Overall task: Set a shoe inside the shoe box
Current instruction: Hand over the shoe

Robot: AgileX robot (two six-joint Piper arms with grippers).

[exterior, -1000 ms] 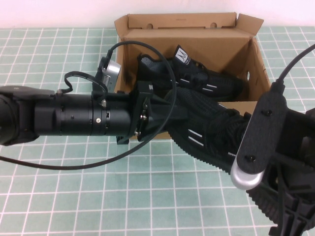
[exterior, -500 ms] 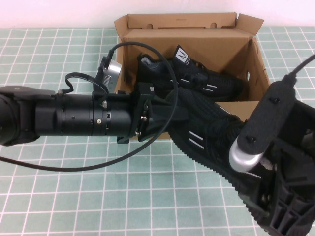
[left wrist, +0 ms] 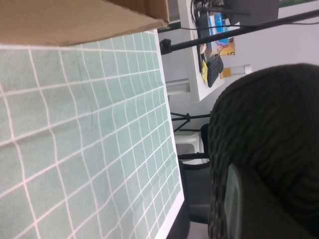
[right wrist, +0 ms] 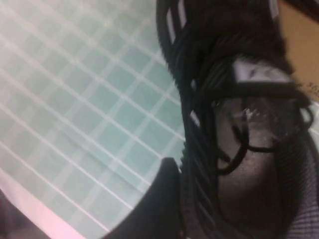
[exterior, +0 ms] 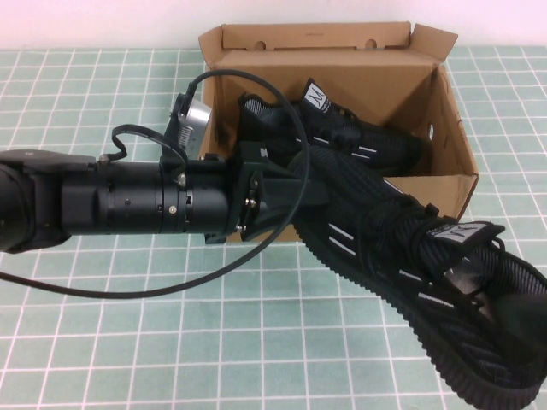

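The black mesh sneaker with short white dashes and a white tongue tag (exterior: 410, 265) is held slanted in the air above the front wall of the brown corrugated cardboard shoe box (exterior: 444, 184), toe end up at the left gripper (exterior: 291, 192), heel hanging out over the green checked tabletop (exterior: 128, 342) toward its near right corner. The toe end is not in the box yet. A matching black sneaker (exterior: 342, 128) already sits inside, along the back wall. The left gripper is at the box's front left corner, and its black arm reaches in from the table's left edge. Its fingers appear clenched on the shoe's toe end, though the contact is mostly hidden; the left wrist view shows ribbed black knit close up at the right, beside the tabletop and the box edge. The right gripper (right wrist: 159, 199) is out of the high view. Its wrist view shows one dark finger just beside the shoe's sole at the heel, jaws spread wide and released, glossy stuffing showing in the shoe opening. To do this step well: keep the toe clear of the front wall, swing the heel round so the shoe lines up with the box's long side, then lower it into the free strip in front of the other sneaker. Risk: with one hold at the toe, the heavy heel may sag or catch the cardboard edge.
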